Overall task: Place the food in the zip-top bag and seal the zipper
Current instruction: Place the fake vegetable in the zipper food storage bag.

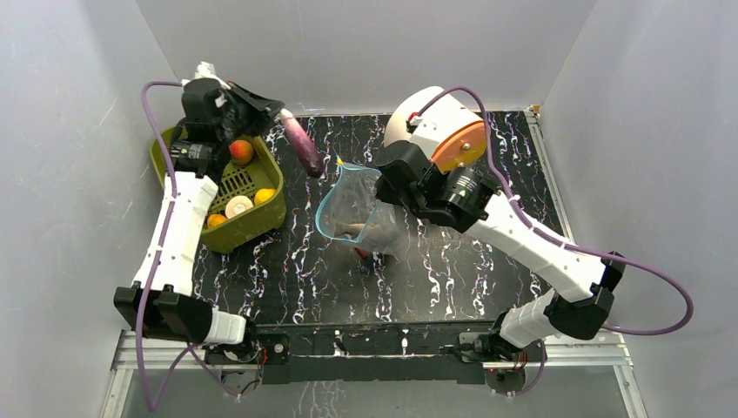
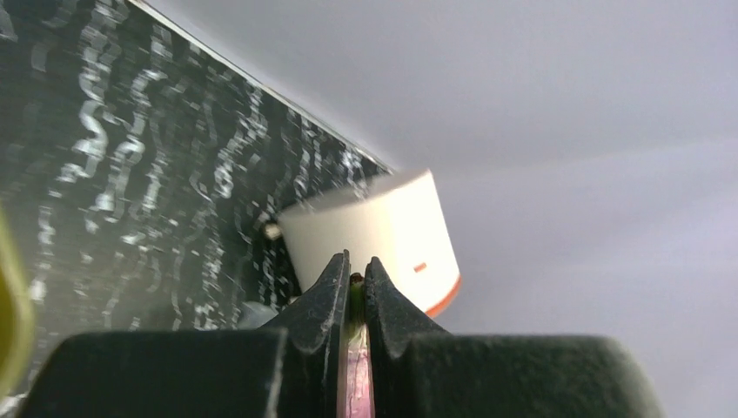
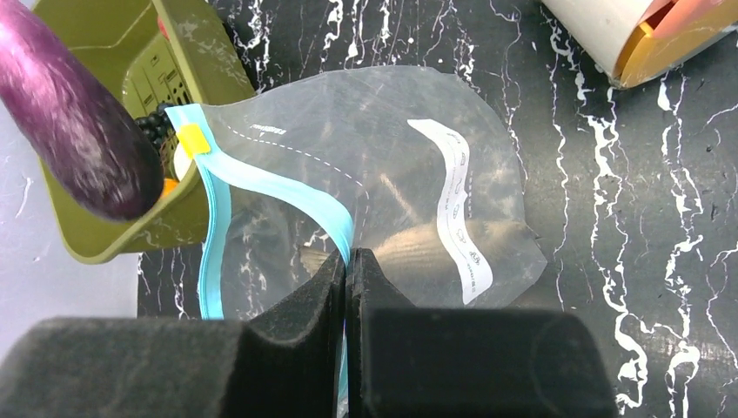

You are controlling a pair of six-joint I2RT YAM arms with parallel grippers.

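My left gripper (image 1: 280,111) is shut on the stem end of the purple piece (image 1: 303,144), which hangs above the mat between basket and bag; it also shows in the right wrist view (image 3: 74,122), and as a pink sliver between the jaws (image 2: 356,366). My right gripper (image 1: 376,202) is shut on the teal-blue zipper (image 3: 287,187), holding the clear zip-top bag (image 1: 352,209) with its mouth open. A tan fish (image 3: 435,248) lies inside the bag. A peach (image 1: 241,151), a white ball (image 1: 238,207) and orange and yellow fruits (image 1: 264,197) sit in the basket.
The olive-green slotted basket (image 1: 270,218) stands at the left. A white and orange roll (image 1: 439,126) stands at the back right, also in the left wrist view (image 2: 374,231). Grey walls enclose the black marbled mat (image 1: 305,270).
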